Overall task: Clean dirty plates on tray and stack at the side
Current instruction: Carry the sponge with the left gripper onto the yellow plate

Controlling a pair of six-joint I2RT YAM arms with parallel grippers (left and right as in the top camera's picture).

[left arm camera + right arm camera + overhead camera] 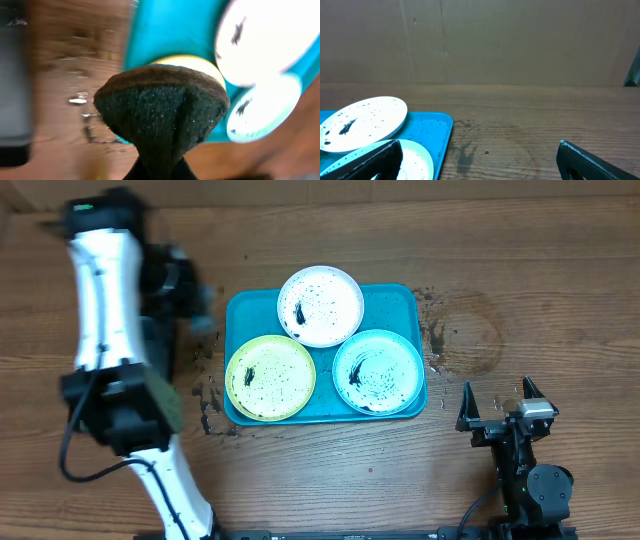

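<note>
Where the overhead camera looks down on the brown wooden surface (400,480), one large turquoise-blue rectangular plastic tray (395,305) lies at the middle and carries all three round shallow plates, each speckled with black grime: one white plate (320,305) at the far edge, one yellow-green plate (270,377) at the near left and one light aqua plate (378,372) at the near right, set close together. Black crumbs (210,400) lie scattered on the wood just beside the tray's left and right edges. The white left arm (100,310) stands left of the tray, blurred. The right gripper (497,402) sits at the near right, well apart from the tray, its two fingers spread and holding nothing. In the left wrist view, the left gripper (157,167) is clamped on one dark green scouring pad (160,110), pinched at its waist and fanning out above; behind the pad show the yellow-green plate's rim, the two other plates and the tray, all blurred. In the right wrist view, the two black fingers stand wide apart at the lower corners, with two plates, the white and the aqua, on the tray at the left, and a brown cardboard wall (480,40) behind the surface.
</note>
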